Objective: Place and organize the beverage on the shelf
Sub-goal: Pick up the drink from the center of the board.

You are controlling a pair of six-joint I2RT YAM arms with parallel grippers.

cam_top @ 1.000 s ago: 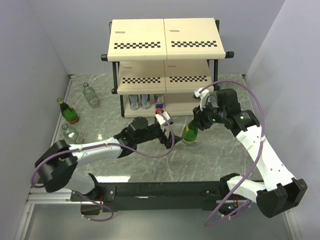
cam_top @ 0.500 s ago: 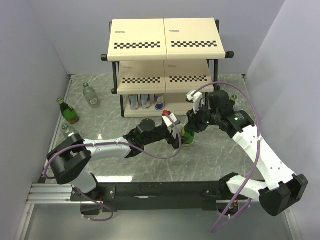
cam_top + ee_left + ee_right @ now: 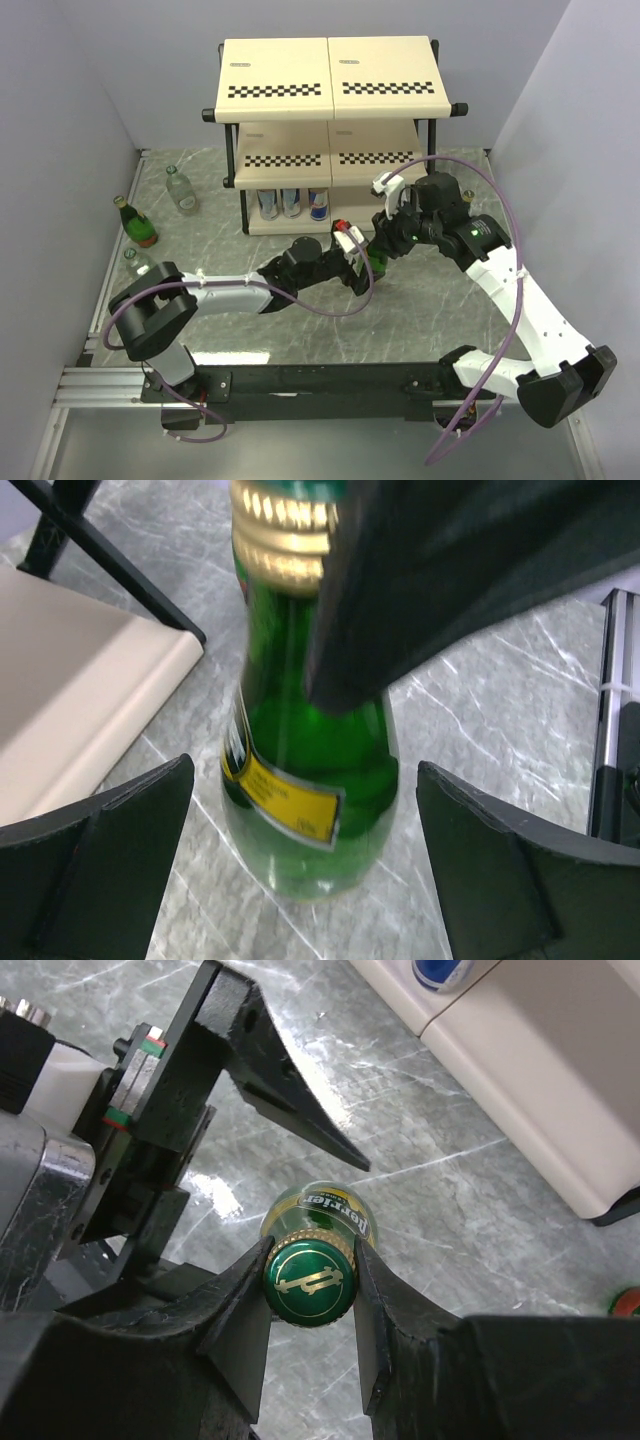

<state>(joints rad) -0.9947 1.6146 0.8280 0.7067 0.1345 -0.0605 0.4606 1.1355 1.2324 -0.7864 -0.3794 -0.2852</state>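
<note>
A green glass bottle [image 3: 377, 262] with a yellow label is held in the air over the marble table in front of the shelf [image 3: 330, 90]. My right gripper [image 3: 310, 1285] is shut on its gold-and-green cap, seen from above in the right wrist view. My left gripper [image 3: 305, 870] is open, its two fingers standing either side of the bottle's [image 3: 310, 780] body without touching it. In the top view the left gripper [image 3: 360, 268] reaches in from the left, the right gripper [image 3: 385, 240] from above.
Several cans [image 3: 292, 203] stand on the shelf's bottom tier. Three more bottles are at the left: a clear one [image 3: 180, 188], a green one [image 3: 136, 222] and another clear one [image 3: 138, 262]. The shelf's bottom board [image 3: 70, 690] lies just behind the held bottle.
My left gripper has moved right until its open fingers flank the green bottle. My right gripper has shifted slightly left and towards the shelf with the bottle's cap in it.
</note>
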